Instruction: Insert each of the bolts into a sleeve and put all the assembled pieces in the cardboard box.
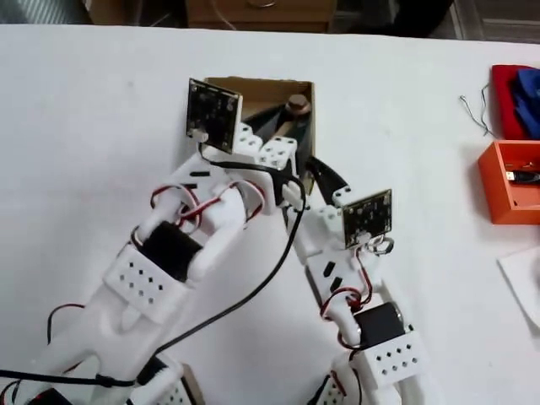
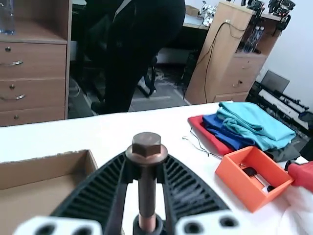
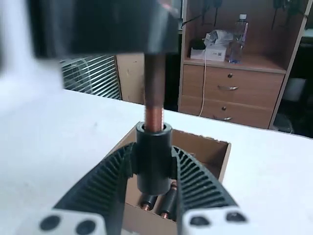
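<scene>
My left gripper point(image 2: 146, 160) is shut on a copper-coloured bolt point(image 2: 146, 188) just under its hex head, holding it upright. The bolt's threaded end point(image 3: 155, 115) sits in the mouth of a black sleeve point(image 3: 153, 164), and my right gripper point(image 3: 153, 152) is shut on that sleeve. Both are held over the near side of the cardboard box point(image 3: 216, 152), where a few assembled pieces point(image 3: 157, 204) lie. From above, the bolt head point(image 1: 297, 105) shows over the box point(image 1: 253, 84), with the left gripper point(image 1: 274, 118) beside it and the right gripper point(image 1: 325, 179) at the box's near right corner.
An orange tray point(image 1: 510, 181) stands at the table's right edge, with red and blue cloths point(image 1: 516, 93) behind it and a thin wire point(image 1: 477, 114) nearby. A white sheet point(image 1: 525, 278) lies at the right edge. Open table lies to the left of the box.
</scene>
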### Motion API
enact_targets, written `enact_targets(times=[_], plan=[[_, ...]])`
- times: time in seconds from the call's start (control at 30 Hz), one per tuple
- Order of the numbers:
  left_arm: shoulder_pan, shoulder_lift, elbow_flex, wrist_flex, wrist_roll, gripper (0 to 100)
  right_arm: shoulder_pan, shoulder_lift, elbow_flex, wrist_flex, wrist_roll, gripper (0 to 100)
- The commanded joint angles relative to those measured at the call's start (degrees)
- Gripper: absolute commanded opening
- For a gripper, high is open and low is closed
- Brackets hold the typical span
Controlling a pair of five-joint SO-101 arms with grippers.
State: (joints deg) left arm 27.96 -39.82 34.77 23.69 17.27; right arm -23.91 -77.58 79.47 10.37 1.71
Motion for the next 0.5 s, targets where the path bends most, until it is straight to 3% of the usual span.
enact_targets(times=[0.0, 0.47], plan=[[0.53, -1.23, -0.31, 0.18, 0.18, 3, -0.31, -0.31, -4.40, -0.22, 1.49, 2.1], [0.53, -1.67, -0.22, 9.49, -0.26, 3, -0.31, -0.31, -4.48, 0.04, 1.67, 2.1]])
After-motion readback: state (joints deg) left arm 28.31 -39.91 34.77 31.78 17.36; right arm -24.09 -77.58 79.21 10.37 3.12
